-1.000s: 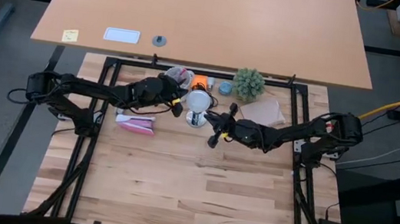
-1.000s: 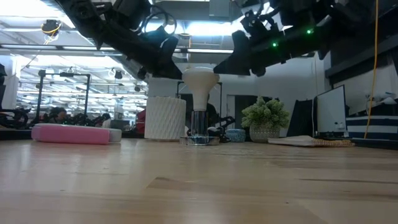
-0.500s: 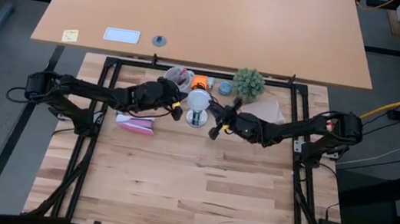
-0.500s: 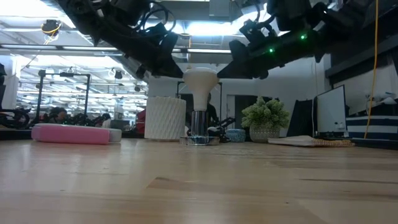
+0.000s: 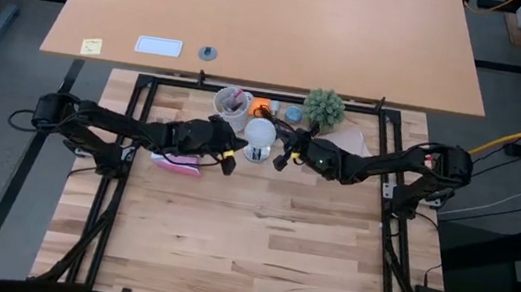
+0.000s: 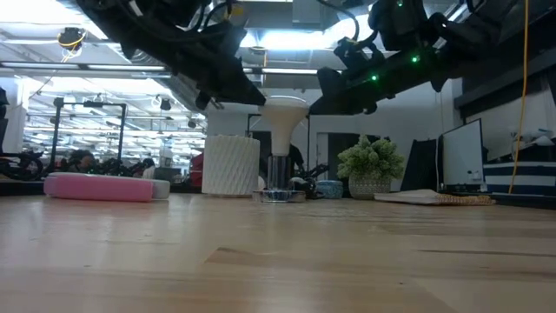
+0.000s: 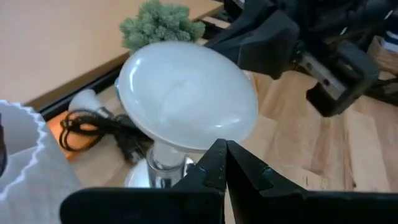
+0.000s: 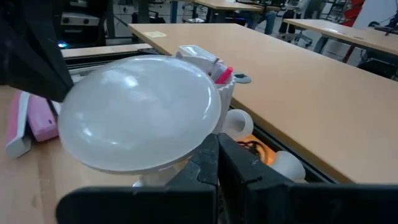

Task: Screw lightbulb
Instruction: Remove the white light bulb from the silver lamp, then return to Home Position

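Observation:
The lightbulb, a white frosted globe, stands upright with its metal base in a silvery round fitting on the wooden table, toward the far edge. My left gripper is shut and comes level from the table's left at the globe's left side. My right gripper, also shut, comes from the table's right at the globe's right side. Both fingertip pairs sit at globe height, above the table. My left gripper lays its shut fingertips against the globe's lower left flank, nearly level and slanting slightly down. The bulb stays upright in its fitting. My right gripper sets its shut fingertips against the globe's lower right flank, nearly level from the table's right.
A white ribbed cup of pens stands just behind the bulb on the left. A pink object lies under my left arm. A small green plant, an orange item with a black cord and a brown sheet line the far edge.
My left gripper has swung toward the table's near edge along the globe's left side. My right gripper has swung toward the far edge along its right side. Both stay shut. The bulb has kept upright in the fitting.

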### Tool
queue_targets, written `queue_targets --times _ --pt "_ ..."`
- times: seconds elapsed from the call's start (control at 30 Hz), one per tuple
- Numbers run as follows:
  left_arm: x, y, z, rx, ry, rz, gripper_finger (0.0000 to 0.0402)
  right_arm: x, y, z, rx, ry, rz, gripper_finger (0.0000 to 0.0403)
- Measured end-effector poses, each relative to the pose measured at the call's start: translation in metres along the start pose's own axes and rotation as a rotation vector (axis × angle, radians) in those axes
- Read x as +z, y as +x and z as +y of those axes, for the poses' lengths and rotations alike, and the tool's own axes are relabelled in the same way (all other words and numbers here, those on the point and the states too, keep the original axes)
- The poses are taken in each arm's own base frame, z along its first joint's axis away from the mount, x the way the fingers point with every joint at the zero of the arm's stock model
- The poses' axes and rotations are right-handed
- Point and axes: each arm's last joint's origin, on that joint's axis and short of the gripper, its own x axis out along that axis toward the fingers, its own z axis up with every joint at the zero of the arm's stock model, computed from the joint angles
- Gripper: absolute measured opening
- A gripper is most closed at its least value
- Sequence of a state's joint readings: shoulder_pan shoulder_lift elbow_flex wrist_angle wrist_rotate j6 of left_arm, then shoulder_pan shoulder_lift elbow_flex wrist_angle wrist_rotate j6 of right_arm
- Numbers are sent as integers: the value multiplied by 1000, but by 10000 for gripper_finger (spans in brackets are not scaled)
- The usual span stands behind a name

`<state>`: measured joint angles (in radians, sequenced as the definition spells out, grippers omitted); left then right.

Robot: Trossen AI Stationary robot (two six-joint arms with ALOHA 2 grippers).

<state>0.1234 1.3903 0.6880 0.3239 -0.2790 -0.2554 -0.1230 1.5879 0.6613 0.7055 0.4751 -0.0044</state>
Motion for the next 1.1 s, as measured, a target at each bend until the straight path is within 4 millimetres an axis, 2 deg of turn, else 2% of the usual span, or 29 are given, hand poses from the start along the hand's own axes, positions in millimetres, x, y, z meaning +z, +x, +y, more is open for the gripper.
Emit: queue_targets --times 0.33,0.93,1.0,1.1 --pt "1 0 0 12 16 -18 1 0 1 -3 -22 2 -1 3" --pt "18 -1 -1 38 39 -189 1 9 1 -4 -49 -7 -84 3" --pt "16 -1 -3 22 24 -170 1 5 -1 2 -5 -10 -48 3" --pt "9 -2 -11 -122 -11 -94 1 -4 -9 18 137 -15 44 3"
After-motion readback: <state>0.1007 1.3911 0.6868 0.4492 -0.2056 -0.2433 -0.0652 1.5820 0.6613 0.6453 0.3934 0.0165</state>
